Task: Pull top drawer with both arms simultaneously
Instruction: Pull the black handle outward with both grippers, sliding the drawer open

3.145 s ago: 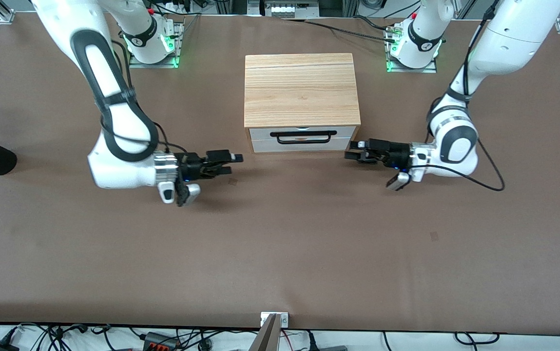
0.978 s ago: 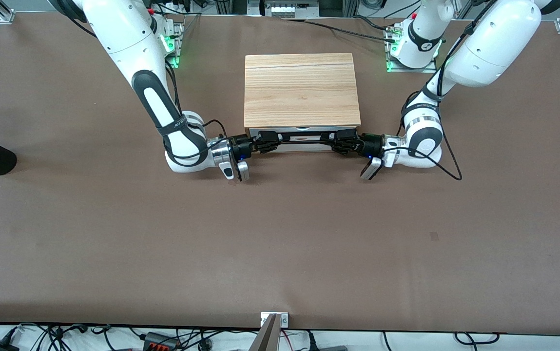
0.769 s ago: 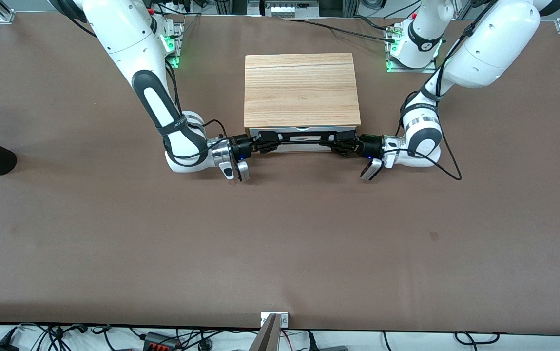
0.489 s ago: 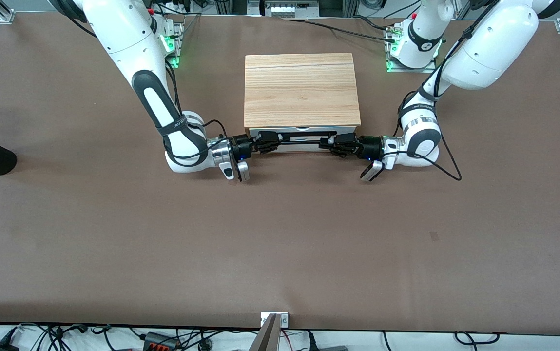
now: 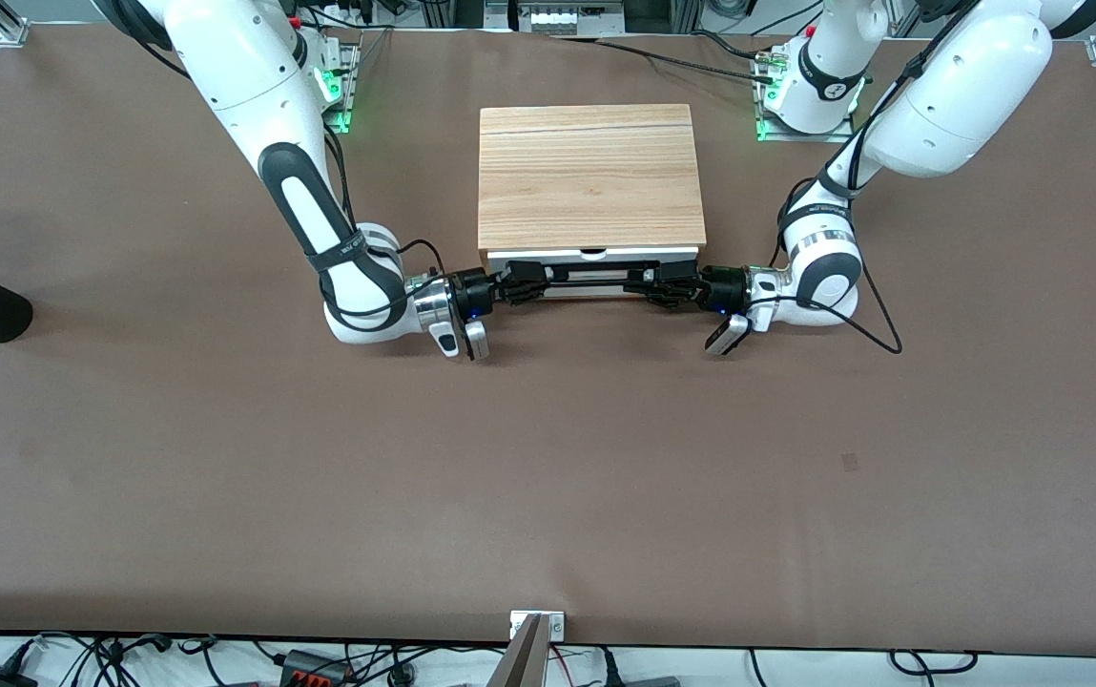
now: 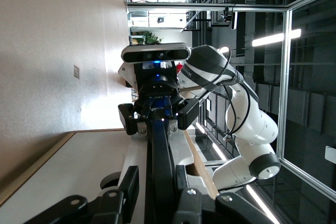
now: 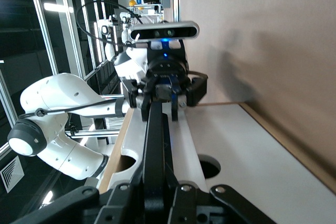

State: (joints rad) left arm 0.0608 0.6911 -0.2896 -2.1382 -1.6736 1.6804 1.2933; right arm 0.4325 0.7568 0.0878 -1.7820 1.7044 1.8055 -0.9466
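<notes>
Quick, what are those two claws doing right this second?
Left gripper: jaws closed on the top drawer's black bar handle.
Right gripper: jaws closed on the same handle, at its other end.

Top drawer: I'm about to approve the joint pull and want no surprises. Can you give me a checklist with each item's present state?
1. Left gripper on the handle, at the left arm's end: ok.
2. Right gripper on the handle's other end: ok.
3. Both grippers shut on the bar, per the wrist views: ok.
4. Top drawer barely out of the cabinet; pull not yet done: ok.
5. Table in front of the drawer free of obstacles: ok.
6. Grip tight enough not to slip: cannot tell.
</notes>
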